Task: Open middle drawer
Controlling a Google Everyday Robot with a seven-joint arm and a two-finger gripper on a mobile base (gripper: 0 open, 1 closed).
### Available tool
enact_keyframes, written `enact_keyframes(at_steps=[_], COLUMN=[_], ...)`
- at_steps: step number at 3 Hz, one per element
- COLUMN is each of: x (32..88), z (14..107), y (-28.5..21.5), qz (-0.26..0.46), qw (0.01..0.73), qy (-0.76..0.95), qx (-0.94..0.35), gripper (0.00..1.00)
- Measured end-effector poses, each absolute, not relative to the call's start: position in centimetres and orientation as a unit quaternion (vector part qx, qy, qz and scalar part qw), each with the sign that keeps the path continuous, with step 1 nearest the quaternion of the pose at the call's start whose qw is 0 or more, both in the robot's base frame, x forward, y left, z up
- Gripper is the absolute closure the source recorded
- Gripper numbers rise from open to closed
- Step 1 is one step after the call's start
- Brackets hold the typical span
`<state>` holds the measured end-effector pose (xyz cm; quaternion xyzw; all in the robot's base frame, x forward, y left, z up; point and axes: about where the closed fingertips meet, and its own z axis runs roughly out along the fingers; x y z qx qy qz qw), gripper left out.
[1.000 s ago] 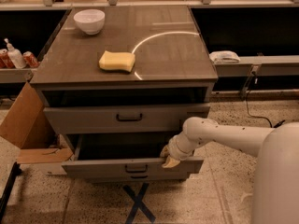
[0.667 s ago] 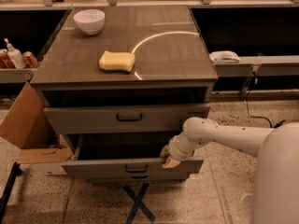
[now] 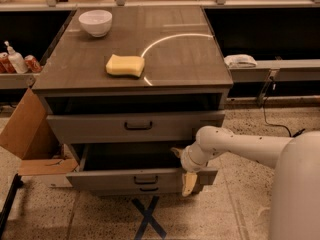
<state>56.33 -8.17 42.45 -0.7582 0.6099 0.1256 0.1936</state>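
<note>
The middle drawer [image 3: 115,178] is a grey-brown front with a small black bar handle [image 3: 145,180]. It stands pulled out from the cabinet, with its dark inside showing. My gripper [image 3: 181,170] is at the drawer's right front corner, open. One finger [image 3: 189,184] hangs in front of the drawer front and the other [image 3: 175,151] is over the inside. The top drawer [image 3: 100,126], with a longer handle, is slightly out. The slim bottom drawer [image 3: 145,189] shows just below the middle one.
A yellow sponge [image 3: 125,65] and a white bowl [image 3: 95,22] sit on the cabinet top [image 3: 190,54]. A cardboard box [image 3: 27,134] stands left of the cabinet. Bottles and cans [image 3: 17,61] are on the left shelf, and a white object [image 3: 240,60] on the right ledge. A cross [image 3: 148,219] is taped on the floor.
</note>
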Motion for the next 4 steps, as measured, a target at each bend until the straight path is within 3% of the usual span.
enact_keyframes(at_steps=[3,4], x=[51.9,49.9], z=[41.6,41.1], y=[-8.0,-8.2], qz=[0.160,0.175], qw=[0.171,0.157], qy=[0.624,0.633], qx=[-0.745,-0.738], gripper=[0.00,0.18])
